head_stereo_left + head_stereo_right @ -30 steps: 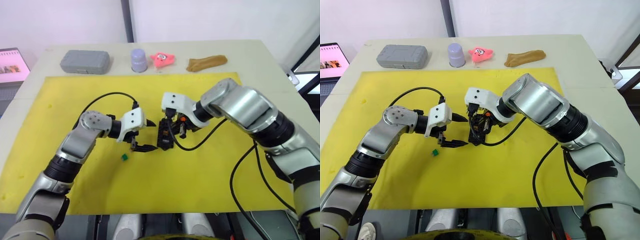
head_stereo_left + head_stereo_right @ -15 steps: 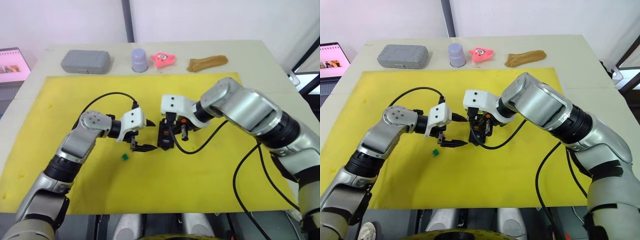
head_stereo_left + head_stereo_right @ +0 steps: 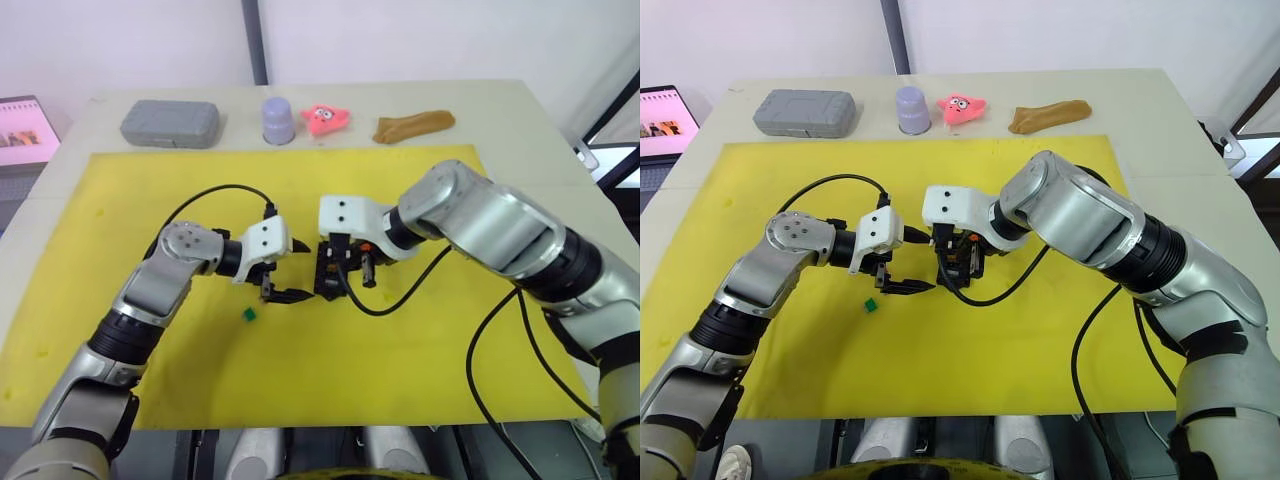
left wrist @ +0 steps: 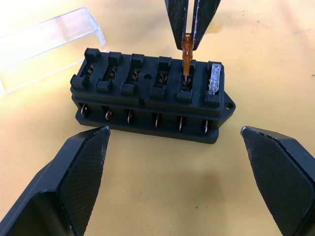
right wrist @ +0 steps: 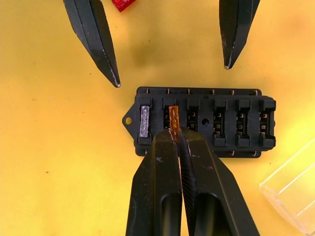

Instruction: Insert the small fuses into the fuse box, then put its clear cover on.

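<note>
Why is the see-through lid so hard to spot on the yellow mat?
Left wrist view: the clear cover shows mostly by its shiny edges, pale glare washing its top. Right wrist view: its corner lets the yellow mat show straight through.

Matt black plastic fuse box [image 4: 147, 98], seemingly; glossy clear cover [image 4: 47, 44].

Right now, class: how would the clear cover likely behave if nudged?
The clear cover looks thin and hollow, so probably light and quick to slide on the smooth mat. It lies flat beside the fuse box, so tipping seems unlikely.
</note>
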`<state>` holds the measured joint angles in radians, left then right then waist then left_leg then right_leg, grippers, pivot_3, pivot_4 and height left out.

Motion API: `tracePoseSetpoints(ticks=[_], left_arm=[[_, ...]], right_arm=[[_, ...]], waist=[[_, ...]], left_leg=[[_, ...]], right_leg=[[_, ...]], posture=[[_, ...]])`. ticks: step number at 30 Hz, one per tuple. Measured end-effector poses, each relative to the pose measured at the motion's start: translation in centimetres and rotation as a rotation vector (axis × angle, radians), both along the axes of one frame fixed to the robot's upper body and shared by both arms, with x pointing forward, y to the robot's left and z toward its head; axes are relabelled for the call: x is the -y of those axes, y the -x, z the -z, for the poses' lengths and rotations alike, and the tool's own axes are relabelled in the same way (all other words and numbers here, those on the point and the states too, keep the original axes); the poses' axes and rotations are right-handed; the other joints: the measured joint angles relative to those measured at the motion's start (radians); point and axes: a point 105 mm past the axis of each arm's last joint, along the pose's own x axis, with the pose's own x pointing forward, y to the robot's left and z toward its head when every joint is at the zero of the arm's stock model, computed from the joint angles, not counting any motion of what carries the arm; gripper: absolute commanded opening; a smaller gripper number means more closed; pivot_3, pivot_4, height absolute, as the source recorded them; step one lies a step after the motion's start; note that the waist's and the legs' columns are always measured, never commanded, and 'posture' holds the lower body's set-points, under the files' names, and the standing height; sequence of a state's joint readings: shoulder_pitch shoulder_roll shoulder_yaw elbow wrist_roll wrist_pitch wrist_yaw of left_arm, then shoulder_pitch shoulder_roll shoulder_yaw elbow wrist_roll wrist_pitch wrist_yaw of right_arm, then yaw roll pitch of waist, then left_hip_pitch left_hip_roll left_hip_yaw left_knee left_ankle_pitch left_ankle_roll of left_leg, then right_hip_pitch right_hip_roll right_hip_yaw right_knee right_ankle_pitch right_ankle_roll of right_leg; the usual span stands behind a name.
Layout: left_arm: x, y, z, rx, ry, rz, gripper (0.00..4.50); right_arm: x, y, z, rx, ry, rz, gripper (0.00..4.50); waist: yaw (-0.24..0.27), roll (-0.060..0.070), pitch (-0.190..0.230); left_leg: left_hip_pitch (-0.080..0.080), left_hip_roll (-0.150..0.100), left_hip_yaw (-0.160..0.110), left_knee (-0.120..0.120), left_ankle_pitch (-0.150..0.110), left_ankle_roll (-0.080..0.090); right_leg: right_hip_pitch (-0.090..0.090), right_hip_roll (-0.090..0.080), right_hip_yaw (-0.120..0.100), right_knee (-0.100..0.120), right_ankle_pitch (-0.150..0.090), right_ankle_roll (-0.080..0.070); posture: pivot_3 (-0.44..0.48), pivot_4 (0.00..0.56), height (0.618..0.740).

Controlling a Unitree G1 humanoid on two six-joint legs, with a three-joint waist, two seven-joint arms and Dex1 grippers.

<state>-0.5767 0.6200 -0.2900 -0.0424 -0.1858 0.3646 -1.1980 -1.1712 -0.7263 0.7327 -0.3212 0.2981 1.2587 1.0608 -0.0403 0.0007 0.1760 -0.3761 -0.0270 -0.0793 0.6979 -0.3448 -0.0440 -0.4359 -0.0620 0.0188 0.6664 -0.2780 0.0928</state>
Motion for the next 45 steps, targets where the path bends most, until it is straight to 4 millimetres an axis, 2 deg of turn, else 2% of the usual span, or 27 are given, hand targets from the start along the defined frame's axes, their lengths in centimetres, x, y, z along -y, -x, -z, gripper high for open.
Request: tracePoseSetpoints(ticks=[45], left_arm=[[0.0, 0.0, 0.0, -0.001, 0.000, 0.000, 4.50]], right_arm=[[0.1, -0.3, 1.1, 0.021, 0.027, -0.007, 0.04]], waist=[[0.000, 0.000, 0.000]], left_leg=[[0.000, 0.000, 0.000, 0.000, 0.000, 0.000]], right_leg=[[0.000, 0.000, 0.000, 0.000, 0.000, 0.000]], posture=[[0.000, 0.150, 0.740]])
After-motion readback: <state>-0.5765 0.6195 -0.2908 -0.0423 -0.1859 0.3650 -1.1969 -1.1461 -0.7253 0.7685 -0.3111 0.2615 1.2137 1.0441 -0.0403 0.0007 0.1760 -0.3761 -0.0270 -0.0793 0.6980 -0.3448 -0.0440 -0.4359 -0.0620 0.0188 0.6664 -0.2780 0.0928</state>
